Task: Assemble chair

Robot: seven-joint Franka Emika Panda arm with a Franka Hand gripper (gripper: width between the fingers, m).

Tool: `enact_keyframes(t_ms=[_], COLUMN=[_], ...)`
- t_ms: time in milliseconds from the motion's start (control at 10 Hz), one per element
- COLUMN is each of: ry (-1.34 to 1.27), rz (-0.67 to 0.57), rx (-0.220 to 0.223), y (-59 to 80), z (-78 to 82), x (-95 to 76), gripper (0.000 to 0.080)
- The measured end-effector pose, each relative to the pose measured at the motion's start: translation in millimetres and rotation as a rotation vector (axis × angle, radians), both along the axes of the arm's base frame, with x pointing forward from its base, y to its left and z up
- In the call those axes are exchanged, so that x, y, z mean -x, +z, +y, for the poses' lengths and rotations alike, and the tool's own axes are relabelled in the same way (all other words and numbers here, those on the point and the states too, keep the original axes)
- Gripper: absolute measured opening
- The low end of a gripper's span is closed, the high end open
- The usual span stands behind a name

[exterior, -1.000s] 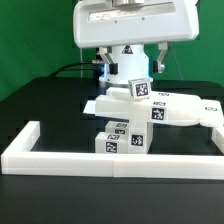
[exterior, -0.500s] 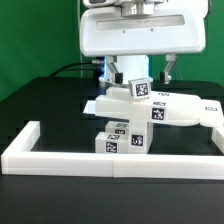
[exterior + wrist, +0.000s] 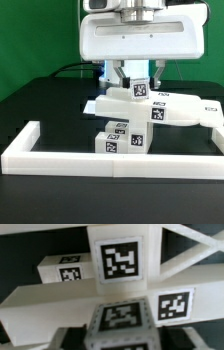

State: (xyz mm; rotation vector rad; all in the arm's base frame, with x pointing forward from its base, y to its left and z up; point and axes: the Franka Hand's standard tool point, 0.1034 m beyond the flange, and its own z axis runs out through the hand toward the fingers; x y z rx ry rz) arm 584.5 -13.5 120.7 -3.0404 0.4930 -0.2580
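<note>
Gripper (image 3: 137, 83) clamped on upright tagged block (image 3: 139, 93) of the chair, one finger each side. Directly under it is a flat slab (image 3: 186, 112), running off to exterior view's right. Below gripper, twd cam: low tagged parts (image 3: 121, 141), close by. Beyond them, border rail (image 3: 110, 161) on black table (image 3: 40, 100).

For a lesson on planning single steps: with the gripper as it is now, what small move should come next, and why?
Probably a short, slow lift. The gripper is shut on the upright tagged block, which stands among the other white parts; whether it is joined to them cannot be told, so a gentle test seems safest.
</note>
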Motion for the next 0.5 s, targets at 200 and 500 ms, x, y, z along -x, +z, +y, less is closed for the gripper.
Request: enact_keyframes(t_ms=[200, 500], ry=[-0.013, -0.051], rz=[0.0, 0.001], rx=[-0.002, -0.009], y=[0.0, -0.1], z=[0.0, 0.0], x=[0.0, 0.1], gripper=[0.0286, 0.0286])
